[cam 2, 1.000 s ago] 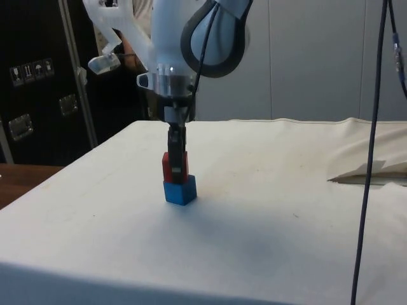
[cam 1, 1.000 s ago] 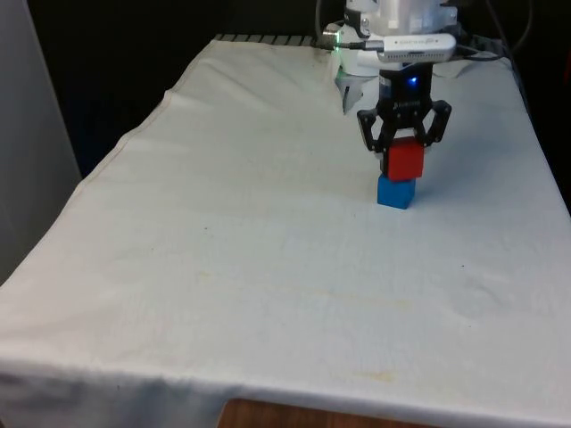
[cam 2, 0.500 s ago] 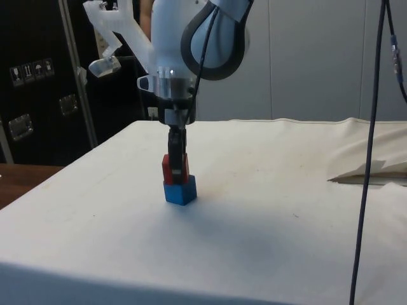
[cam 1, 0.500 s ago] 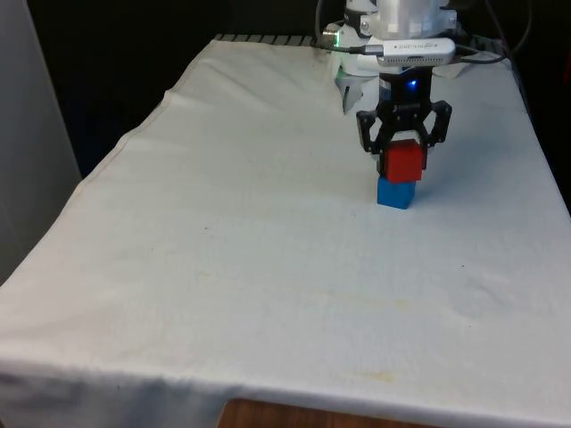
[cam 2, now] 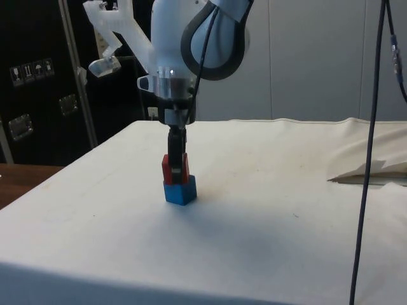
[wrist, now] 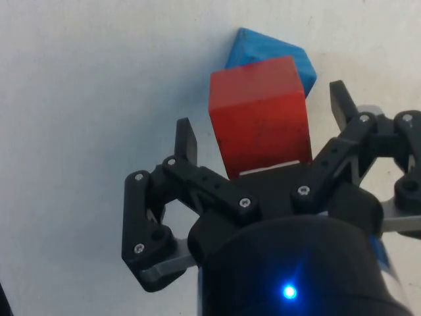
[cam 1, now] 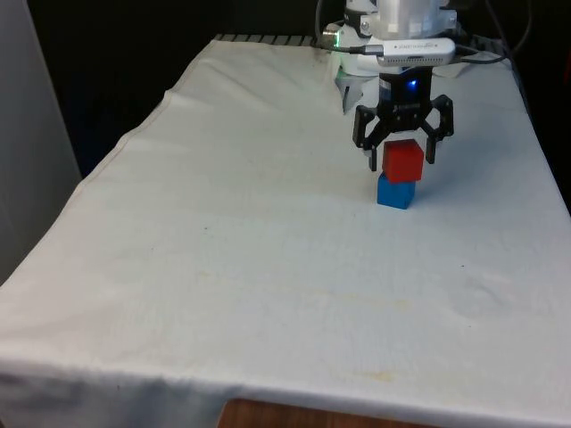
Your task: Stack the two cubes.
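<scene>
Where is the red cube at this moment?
In the front view, the red cube sits on top of the blue cube, far on the table toward that view's right, between the open black pincer's fingers.

Two cubes are counted in all: one red cube (cam 1: 403, 160) and one blue cube (cam 1: 395, 192). The same pair is seen from the side, one red (cam 2: 169, 166) and one blue (cam 2: 180, 190), and again from the wrist, one red (wrist: 260, 115) and one blue (wrist: 273, 50). One table (cam 1: 268, 267) is counted, covered by one white cloth (cam 1: 223, 160). One claw (cam 1: 403, 160) is counted, with two fingers (wrist: 186, 139).
</scene>
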